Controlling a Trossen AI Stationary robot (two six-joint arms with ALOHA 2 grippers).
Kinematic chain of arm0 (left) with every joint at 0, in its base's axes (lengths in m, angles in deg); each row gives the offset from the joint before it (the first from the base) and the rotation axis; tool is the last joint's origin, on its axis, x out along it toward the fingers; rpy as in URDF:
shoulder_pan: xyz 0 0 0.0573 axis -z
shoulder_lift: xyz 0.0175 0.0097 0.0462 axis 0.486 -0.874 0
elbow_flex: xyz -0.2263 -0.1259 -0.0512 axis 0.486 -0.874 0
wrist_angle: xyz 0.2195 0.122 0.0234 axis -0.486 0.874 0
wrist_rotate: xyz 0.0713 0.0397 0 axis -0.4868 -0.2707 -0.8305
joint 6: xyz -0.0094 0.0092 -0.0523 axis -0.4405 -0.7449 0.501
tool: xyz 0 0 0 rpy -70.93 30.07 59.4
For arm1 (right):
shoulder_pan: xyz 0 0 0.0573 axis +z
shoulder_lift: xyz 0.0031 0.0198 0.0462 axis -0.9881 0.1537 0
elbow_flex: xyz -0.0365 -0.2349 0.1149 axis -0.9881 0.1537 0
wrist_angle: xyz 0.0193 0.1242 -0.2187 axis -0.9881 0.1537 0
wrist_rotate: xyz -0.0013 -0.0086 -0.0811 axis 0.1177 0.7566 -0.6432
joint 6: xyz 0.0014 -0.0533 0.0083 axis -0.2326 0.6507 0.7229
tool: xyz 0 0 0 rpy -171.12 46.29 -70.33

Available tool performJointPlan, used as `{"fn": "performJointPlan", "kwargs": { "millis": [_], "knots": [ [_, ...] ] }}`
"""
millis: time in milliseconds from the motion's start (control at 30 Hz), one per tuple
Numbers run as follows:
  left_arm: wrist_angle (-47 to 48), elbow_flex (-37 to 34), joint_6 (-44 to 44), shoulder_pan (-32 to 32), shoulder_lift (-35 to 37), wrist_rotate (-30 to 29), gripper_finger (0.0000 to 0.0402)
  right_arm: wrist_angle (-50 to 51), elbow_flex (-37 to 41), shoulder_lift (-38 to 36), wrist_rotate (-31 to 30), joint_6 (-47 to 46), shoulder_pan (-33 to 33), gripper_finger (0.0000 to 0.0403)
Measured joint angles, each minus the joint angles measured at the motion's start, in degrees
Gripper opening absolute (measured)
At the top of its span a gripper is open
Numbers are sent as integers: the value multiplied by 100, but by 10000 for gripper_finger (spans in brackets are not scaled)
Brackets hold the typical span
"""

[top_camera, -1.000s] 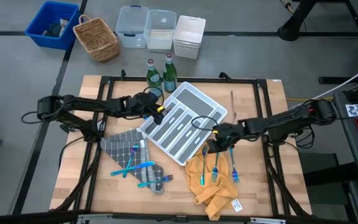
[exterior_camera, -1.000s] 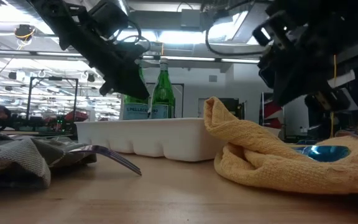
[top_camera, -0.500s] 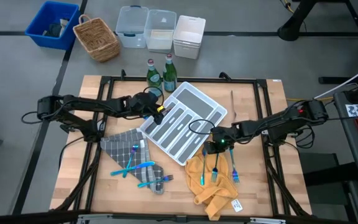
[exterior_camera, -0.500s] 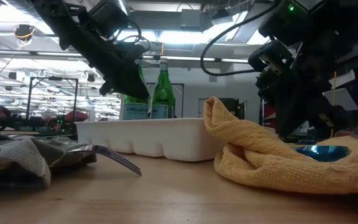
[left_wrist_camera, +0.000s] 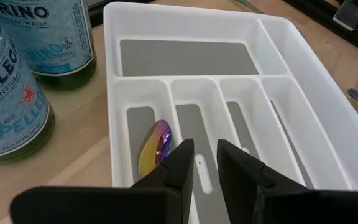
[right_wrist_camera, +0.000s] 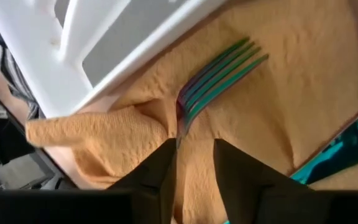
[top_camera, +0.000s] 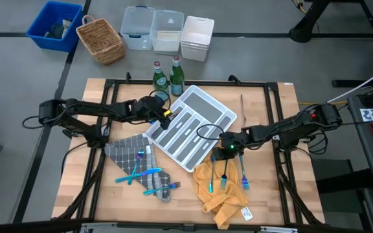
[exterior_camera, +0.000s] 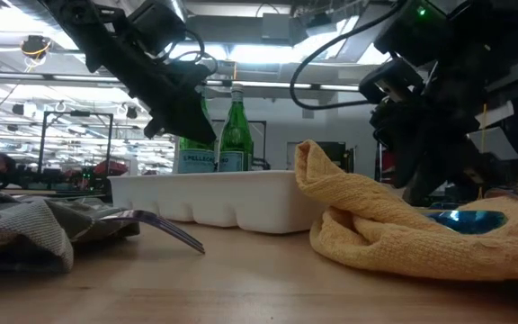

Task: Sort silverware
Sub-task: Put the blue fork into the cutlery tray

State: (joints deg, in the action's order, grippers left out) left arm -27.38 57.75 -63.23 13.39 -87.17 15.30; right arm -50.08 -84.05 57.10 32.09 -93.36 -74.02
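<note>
Silverware on my yellow cloth (top_camera: 220, 189): a fork (right_wrist_camera: 219, 71) with teal-green tines lies on the cloth just beside the organizer tray (top_camera: 191, 126); more blue and teal pieces (top_camera: 226, 173) lie farther down the same cloth, away from the tray.
Silverware on the grey cloth (top_camera: 129, 155): I see a cluster of blue utensils (top_camera: 142, 175) crossing each other, off the tray's lower-left corner.
Silverware in the tray: one iridescent spoon bowl (left_wrist_camera: 155, 148) sits in the slot nearest the bottles.
Right gripper (right_wrist_camera: 192, 163): I have it low over the yellow cloth at the tray's near edge, fingers parted with a narrow gap, straddling the fork's neck; nothing is clamped between them.
Left gripper (left_wrist_camera: 202, 169): hovering over the tray's slotted end by the bottles. A small gap shows between the fingers; I cannot tell whether they grip anything.
Tray: white, five slots plus one cross compartment, set at an angle mid-table (top_camera: 267, 110).
Bottles (top_camera: 167, 76): two green glass ones, upright, just beyond the tray's far corner.
Beyond the table: blue bin (top_camera: 54, 24), wicker basket (top_camera: 100, 40), three plastic containers (top_camera: 167, 30).
</note>
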Motion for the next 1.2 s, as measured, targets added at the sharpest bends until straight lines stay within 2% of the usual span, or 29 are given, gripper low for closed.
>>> {"fn": "performJointPlan", "kwargs": {
  "millis": [133,733,1000,1200],
  "knots": [
    [0,0,0,0,0,-2,60,1,0,0,-193,2,0,122],
    [0,0,2,0,0,-2,60,-66,2,27,-448,-136,0,122],
    [-12,0,2,0,0,-4,60,-896,7,615,-271,-144,0,121],
    [-2,0,2,0,-2,-4,60,-950,7,810,-142,-142,0,115]
  ]
}}
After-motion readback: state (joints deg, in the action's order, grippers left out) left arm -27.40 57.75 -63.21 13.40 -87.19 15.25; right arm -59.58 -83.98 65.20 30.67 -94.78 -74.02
